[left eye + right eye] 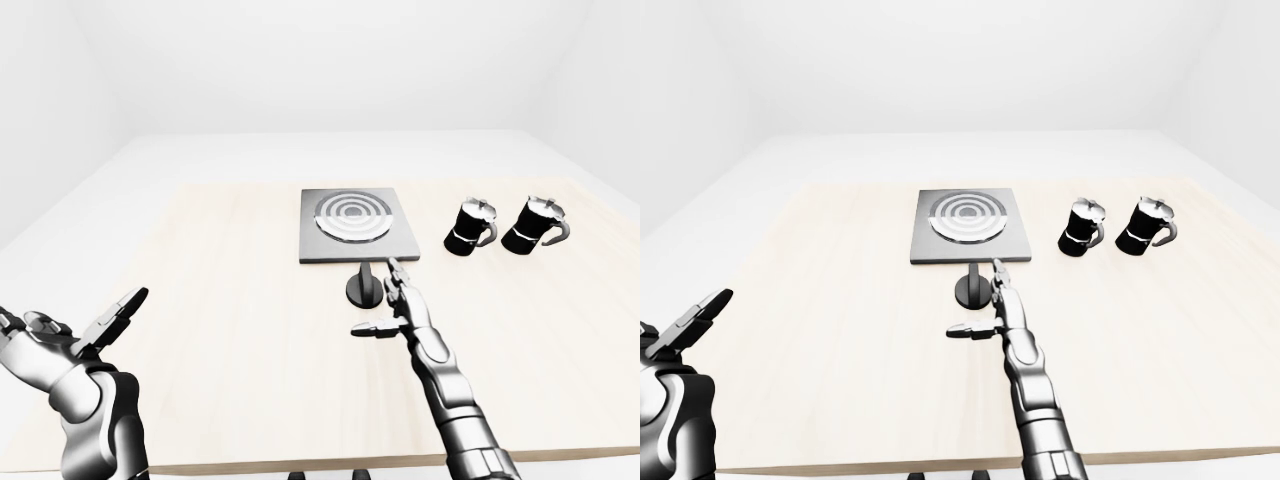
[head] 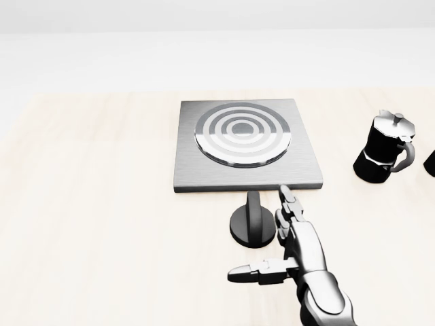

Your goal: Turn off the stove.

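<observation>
A grey square stove plate (image 2: pixel 204 170) with a ringed round burner (image 2: pixel 242 133) lies in the middle of the wooden table. Just below it in the head view stands its black knob (image 2: pixel 253 224), a round base with an upright handle. My right hand (image 2: pixel 268 238) is open right beside the knob, long fingers (image 2: pixel 289 207) stretched along its right side and thumb (image 2: pixel 255 273) pointing left beneath it. The fingers do not close round the knob. My left hand (image 1: pixel 70 330) hangs open at the far lower left of the left-eye view, away from everything.
Two black moka pots (image 1: pixel 471 226) (image 1: pixel 533 223) stand to the right of the stove; one pot (image 2: pixel 384 147) shows in the head view. The pale wooden table (image 1: pixel 220 300) stretches wide to the left, its near edge low in the left-eye view.
</observation>
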### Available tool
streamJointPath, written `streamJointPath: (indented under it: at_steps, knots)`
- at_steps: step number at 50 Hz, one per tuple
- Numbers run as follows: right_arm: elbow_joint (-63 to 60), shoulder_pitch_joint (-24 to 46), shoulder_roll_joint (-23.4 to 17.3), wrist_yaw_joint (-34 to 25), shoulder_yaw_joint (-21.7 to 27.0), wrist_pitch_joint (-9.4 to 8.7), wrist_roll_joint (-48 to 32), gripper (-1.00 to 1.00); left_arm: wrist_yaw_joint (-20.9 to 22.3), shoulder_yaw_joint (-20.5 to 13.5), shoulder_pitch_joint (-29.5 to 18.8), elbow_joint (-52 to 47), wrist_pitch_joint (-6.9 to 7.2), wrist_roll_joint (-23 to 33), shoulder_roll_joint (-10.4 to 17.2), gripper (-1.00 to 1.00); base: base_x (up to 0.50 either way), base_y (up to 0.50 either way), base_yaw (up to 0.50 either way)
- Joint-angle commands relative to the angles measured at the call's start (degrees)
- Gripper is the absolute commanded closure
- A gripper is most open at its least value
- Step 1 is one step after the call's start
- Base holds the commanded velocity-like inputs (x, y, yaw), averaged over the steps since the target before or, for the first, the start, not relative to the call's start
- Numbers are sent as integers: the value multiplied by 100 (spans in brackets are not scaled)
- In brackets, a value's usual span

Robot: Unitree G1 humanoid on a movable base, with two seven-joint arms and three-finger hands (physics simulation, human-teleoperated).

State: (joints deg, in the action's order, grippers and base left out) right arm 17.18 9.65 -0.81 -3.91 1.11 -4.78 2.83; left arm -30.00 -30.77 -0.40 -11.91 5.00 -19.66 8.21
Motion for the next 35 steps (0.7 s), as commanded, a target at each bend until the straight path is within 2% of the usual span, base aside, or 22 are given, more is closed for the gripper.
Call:
streamJointPath:
  at_steps: [1, 3, 5, 7, 15, 17, 22, 28, 33, 35]
  knots:
    - [186, 61, 28, -45, -37, 17, -32, -100, 0, 10, -17, 67, -17, 38, 4, -100, 0, 0, 0]
    - [113, 47, 48, -19, -70, -22, -62, -100, 0, 19, -23, 96, -44, 45, 4, -100, 0, 0, 0]
    - [139, 53, 57, -33, -76, -22, -59, -100, 0, 9, -6, 28, 0, 29, 15, -100, 0, 0, 0]
    - [340, 85, 63, -44, -65, 117, -57, -100, 0, 2, -16, 29, 0, 26, 16, -100, 0, 0, 0]
    - [247, 26, 115, -40, -148, 97, -86, -100, 0, 22, -41, 107, -41, 30, 16, -100, 0, 0, 0]
    - [268, 2, 127, -39, -151, 137, -85, -100, 0, 36, -51, 168, -97, 38, 12, -100, 0, 0, 0]
    - [676, 80, 160, -57, -151, 413, -71, -100, 0, 32, -30, 97, -46, 20, 17, -100, 0, 0, 0]
    - [893, 98, 203, -59, -191, 545, -79, -100, 0, 39, -37, 115, -47, 18, 19, -100, 0, 0, 0]
    - [947, 126, 277, -78, -282, 554, -117, -100, 0, 44, -41, 130, -53, 16, 20, -100, 0, 0, 0]
    - [817, 119, 309, -42, -340, 458, -170, -100, 0, 38, -44, 120, -41, 9, 25, -100, 0, 0, 0]
